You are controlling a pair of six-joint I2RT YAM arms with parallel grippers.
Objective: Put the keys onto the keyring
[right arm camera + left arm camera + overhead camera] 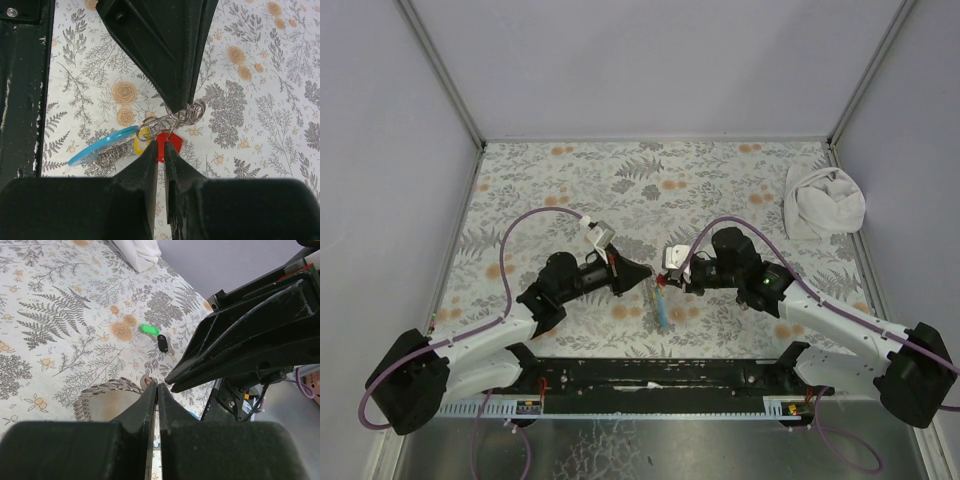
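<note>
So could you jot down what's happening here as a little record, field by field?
Left gripper: shut, tip pinching the small metal rings
Right gripper: slightly open by the red key
Yellow key: beside the red key, next to the keyring's blue part
Green key and black key: loose on the table, side by side
Keyring: held up between the two grippers
White cloth: far right corner, away from both arms

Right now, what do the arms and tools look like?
The left arm and right arm: white links, black joints, a purple cable looping along each. The left tool and right tool: black wedge fingers. A green light on the right forearm.
</note>
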